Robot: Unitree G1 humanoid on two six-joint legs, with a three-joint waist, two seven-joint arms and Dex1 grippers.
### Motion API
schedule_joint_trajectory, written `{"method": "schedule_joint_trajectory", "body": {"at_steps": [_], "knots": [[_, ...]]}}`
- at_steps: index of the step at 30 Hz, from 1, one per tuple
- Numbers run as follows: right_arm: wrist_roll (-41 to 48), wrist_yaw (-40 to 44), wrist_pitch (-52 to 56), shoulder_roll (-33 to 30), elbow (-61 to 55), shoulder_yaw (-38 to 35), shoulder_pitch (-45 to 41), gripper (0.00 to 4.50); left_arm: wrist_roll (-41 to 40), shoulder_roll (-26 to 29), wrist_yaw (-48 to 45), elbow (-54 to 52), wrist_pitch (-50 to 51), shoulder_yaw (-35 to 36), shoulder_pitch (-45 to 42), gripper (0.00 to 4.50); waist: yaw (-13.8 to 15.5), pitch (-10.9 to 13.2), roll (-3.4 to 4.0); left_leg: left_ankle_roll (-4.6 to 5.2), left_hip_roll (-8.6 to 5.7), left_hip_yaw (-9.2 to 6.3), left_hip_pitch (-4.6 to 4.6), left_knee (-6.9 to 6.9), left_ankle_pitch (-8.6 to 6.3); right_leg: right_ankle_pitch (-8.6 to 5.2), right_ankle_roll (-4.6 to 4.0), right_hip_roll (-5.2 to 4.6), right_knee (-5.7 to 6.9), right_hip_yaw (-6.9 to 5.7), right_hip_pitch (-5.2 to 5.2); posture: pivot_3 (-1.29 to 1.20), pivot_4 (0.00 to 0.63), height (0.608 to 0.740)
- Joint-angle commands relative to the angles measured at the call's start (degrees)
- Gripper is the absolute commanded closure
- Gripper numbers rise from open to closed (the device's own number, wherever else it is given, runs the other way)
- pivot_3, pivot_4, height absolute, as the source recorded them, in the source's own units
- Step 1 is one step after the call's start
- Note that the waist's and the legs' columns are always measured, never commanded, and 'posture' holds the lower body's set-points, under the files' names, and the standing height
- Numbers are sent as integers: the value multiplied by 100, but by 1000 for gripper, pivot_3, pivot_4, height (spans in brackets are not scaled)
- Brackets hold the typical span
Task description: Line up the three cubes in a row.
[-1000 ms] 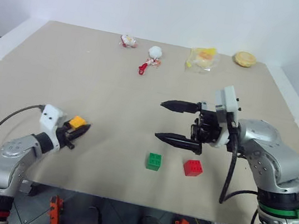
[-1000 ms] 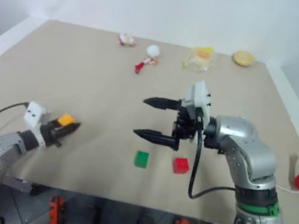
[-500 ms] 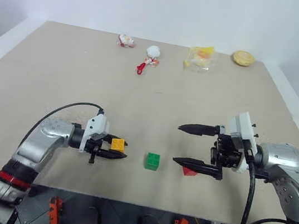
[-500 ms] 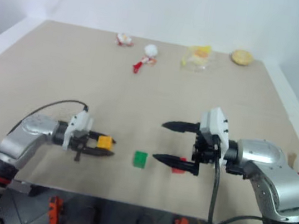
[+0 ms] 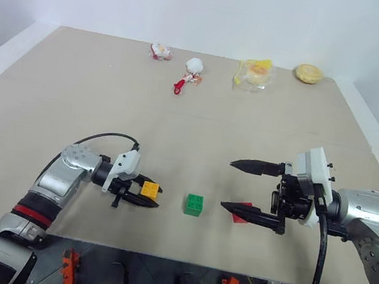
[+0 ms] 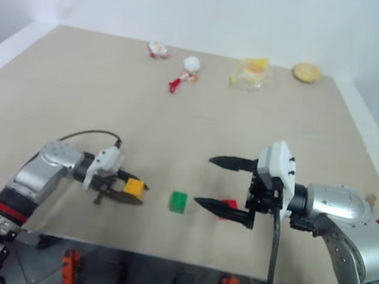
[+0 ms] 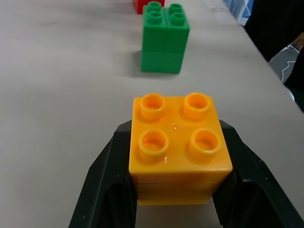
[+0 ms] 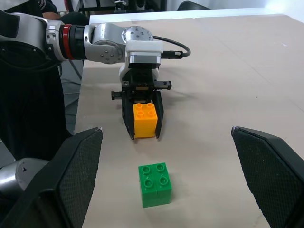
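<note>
Orange-yellow plastic, studs up, sits clamped between the two black fingers of the left gripper [image 5: 144,196]: that is the orange-yellow cube [image 5: 149,190], held low over the tan counter [image 5: 75,96] near its front edge, just to the left of the green cube [image 5: 193,205]. In the left wrist view the fingers [image 7: 107,171] press against both side faces of the block, and the green cube stands straight ahead of it with a bare strip of counter between them. Whether the held cube's underside already touches the counter I cannot tell.

The green cube and the red cube [image 5: 241,216] stand near each other on the counter, with a gap between them, roughly on one line running left to right. The red cube is partly hidden behind the lower finger of the right gripper [image 5: 240,187].

By my reading the task is well along: two cubes appear placed, and the third is lined up with them but not yet released. What is left is to set the orange-yellow cube down beside the green one, on the same line, and let go.

The right gripper hangs above the counter with its fingers spread wide apart, holding nothing, the red cube just behind its lower finger.
</note>
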Motion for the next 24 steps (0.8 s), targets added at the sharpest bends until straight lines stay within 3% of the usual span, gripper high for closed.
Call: {"method": "schedule_joint_trajectory", "body": {"at_steps": [1, 5, 7, 13, 18, 21, 24], "knots": [[107, -31, -31, -89, -168, -185, -35, 0, 25, -2, 12, -159, -17, -15, 24, 3129, 0, 0, 0, 0, 0, 0, 0, 1, 0, 0, 0, 0, 0, 0, 0, 0, 150, 740], [109, -23, -37, -105, -139, -171, -61, 0, 69, -28, 29, -141, -15, -19, 34, 3129, 0, 0, 0, 0, 0, -1, 0, 1, 0, 0, 0, 0, 0, 0, 0, 0, 150, 740], [107, -9, -40, -113, -123, -163, -75, 0, 93, -25, 29, -130, -25, -18, 40, 2088, 0, 0, 0, 0, 0, -1, 0, 1, 0, 0, 0, 0, 0, -1, 0, 0, 150, 740], [114, 31, -41, -136, -81, -167, -95, 0, -64, 12, -29, -297, 110, 98, 45, 9, 0, 0, 0, 0, 0, -1, 0, 1, 0, 0, 0, 0, 0, -1, 0, 0, 150, 740], [422, -258, 44, 8, -107, -524, -4, 0, -1163, -122, 860, -1122, 1560, 989, -263, 9, 0, 1, -2, 0, 1, -2, -1, 1, 0, 0, 1, 0, 1, -1, 1, 0, 150, 740], [641, -1147, 85, 543, 34, -833, -57, 0, -1859, -512, 2340, -1515, 2334, 1889, -465, 9, 3, 1, -4, 0, 2, -10, -2, 6, 0, 12, 23, 1, 1, -10, 6, 0, 150, 740], [177, -2033, -143, 1152, 339, -808, -54, 0, -1872, -1018, 3832, -1673, 2339, 2537, -429, 9, -7, -2, -2, 0, 2, -12, 3, 12, 0, 21, 38, 2, 1, -9, 14, 0, 150, 740]]}}
